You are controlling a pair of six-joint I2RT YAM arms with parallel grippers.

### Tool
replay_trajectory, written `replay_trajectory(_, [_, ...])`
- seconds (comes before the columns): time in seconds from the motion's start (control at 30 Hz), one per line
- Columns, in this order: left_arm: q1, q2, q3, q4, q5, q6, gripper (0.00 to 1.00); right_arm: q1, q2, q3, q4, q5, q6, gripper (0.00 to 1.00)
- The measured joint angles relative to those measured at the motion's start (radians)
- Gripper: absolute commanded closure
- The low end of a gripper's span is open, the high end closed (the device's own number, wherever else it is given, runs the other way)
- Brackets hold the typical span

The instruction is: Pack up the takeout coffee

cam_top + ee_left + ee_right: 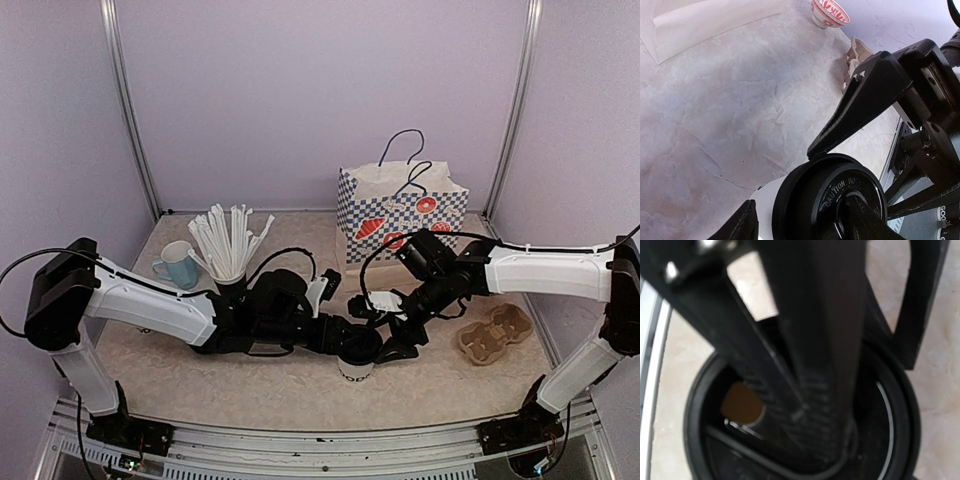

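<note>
Cup (354, 369) sits right between my two pincers, lid (815, 200) on. Left pincer (343, 343) straddles it: one finger by the cup wall, the other across the lid. Can't tell if it's actually pinching. Right pincer (393, 333) is spread, both fingers just outside the rim. Risk imo: both arms crowd one cup w/ no clearance, so a sideways nudge could tip it or pop the lid, and if it's full, spill. Fingers could also clash. Tray (495, 335) is well apart, on the right pincer's outer side.
</note>
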Motion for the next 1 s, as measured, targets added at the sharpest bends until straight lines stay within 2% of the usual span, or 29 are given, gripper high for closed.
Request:
replay_trajectory(0.2, [-0.020, 0.000, 0.062, -0.095, -0.060, 0.037, 0.31, 0.000, -0.006, -0.002, -0.005, 0.007, 0.008, 0.05])
replay_trajectory(0.3, [-0.031, -0.005, 0.090, -0.152, -0.092, 0.070, 0.29, 0.001, -0.027, -0.008, -0.026, 0.016, 0.009, 0.02])
replay_trajectory(0.47, [-0.040, -0.021, 0.116, -0.220, -0.143, 0.137, 0.28, 0.000, -0.082, -0.008, -0.061, 0.017, 0.011, 0.01])
replay_trajectory(0.73, [-0.040, -0.086, 0.161, -0.298, -0.243, 0.257, 0.25, -0.061, -0.101, 0.012, -0.102, -0.040, 0.020, 0.09])
replay_trajectory(0.8, [-0.040, -0.120, 0.162, -0.307, -0.270, 0.284, 0.19, -0.077, -0.101, 0.016, -0.101, -0.054, 0.019, 0.05])
replay_trajectory(0.9, [-0.045, -0.187, 0.154, -0.305, -0.336, 0.326, 0.02, -0.084, -0.101, 0.016, -0.095, -0.051, 0.011, 0.01])
replay_trajectory(1.0, [-0.051, -0.285, 0.106, -0.272, -0.406, 0.348, 0.01, -0.077, -0.101, 0.016, -0.079, -0.040, -0.003, 0.01])
